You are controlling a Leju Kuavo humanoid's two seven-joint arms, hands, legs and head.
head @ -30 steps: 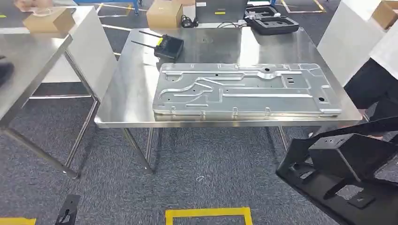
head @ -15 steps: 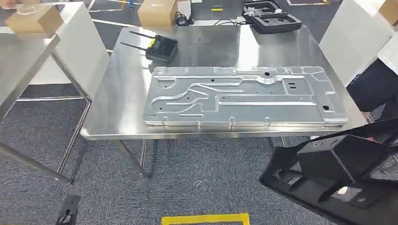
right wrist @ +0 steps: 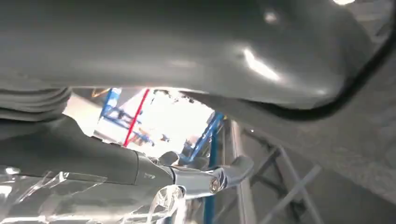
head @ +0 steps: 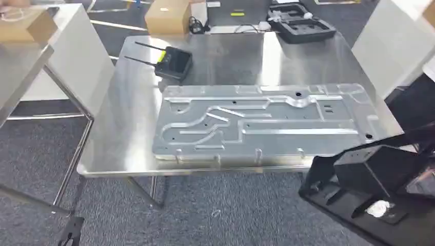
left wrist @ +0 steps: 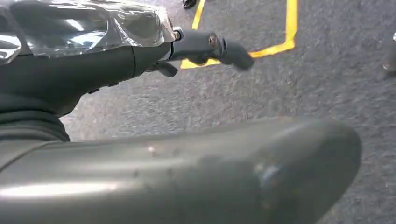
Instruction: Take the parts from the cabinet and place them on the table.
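While the black moulded part [head: 379, 174] sits at lower right of the head view, it's off the carpet floor [head: 215, 210] and its top corner overlaps the near edge of the bench [head: 128, 128] in the picture. Not resting on the bench. There's a pale patch low in the part, and I can't tell what it is.

Right hand [right wrist: 93, 161]: the wrist view is mostly thumb [right wrist: 163, 46], lying along a dark-rimmed grey surface. One dark finger [right wrist: 229, 172] is extended below it. I can't tell whether the hand actually grips anything.

Left hand [left wrist: 93, 70]: released, with nothing in it. The thumb [left wrist: 187, 172] and a dark finger [left wrist: 224, 49] are well apart. It hangs over grey carpet, near a yellow tape line [left wrist: 280, 44].

On the bench:
- A large stamped aluminium plate [head: 267, 123] lies flat across the centre to right, its long side along the near edge.
- A black handheld controller with two antennas [head: 173, 62] sits just beyond the plate's upper-left corner, antennas pointing left.
- A black moulded tray [head: 300, 23] is at top centre-right, at the far edge.

A cardboard box [head: 166, 15] shows at top centre, beyond the bench. A second steel bench [head: 20, 66] stands at upper left with a smaller carton [head: 23, 23] on the white table behind it.
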